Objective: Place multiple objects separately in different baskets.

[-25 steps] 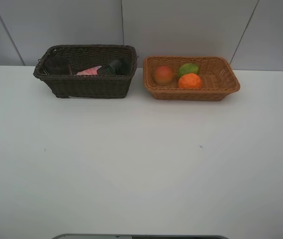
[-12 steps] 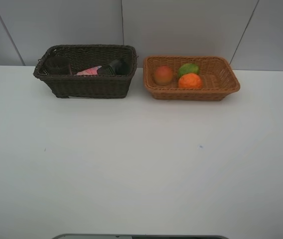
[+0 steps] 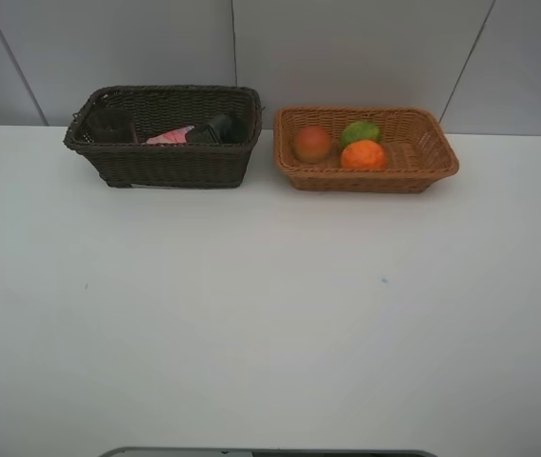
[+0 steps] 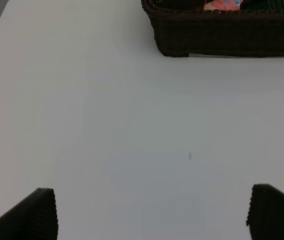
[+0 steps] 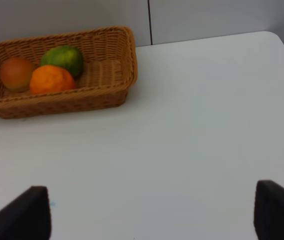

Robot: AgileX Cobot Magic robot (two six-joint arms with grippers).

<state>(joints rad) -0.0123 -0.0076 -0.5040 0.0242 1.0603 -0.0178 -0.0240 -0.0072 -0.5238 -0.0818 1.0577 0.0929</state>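
- Nothing among the objects is shifting compared with a second ago; even a tiny speck on the counter [image 3: 251, 314] looks unmoved.
- Pink tube [image 3: 170, 136], cup [image 3: 110, 125] and dark bottle [image 3: 219, 128] are lying in the dark basket [image 3: 166, 162].
- Peach [image 3: 312, 143], green fruit [image 3: 360, 131] and orange [image 3: 363, 155] are sitting in the tan basket [image 3: 423, 171].
- Left hand [image 4: 152, 212] and right hand [image 5: 149, 215] are hanging over bare counter, fingers wide apart, holding nothing.
- Sorting looks finished, so doing this step well means keeping both hands up, clear of the baskets, and retreating without brushing a rim.
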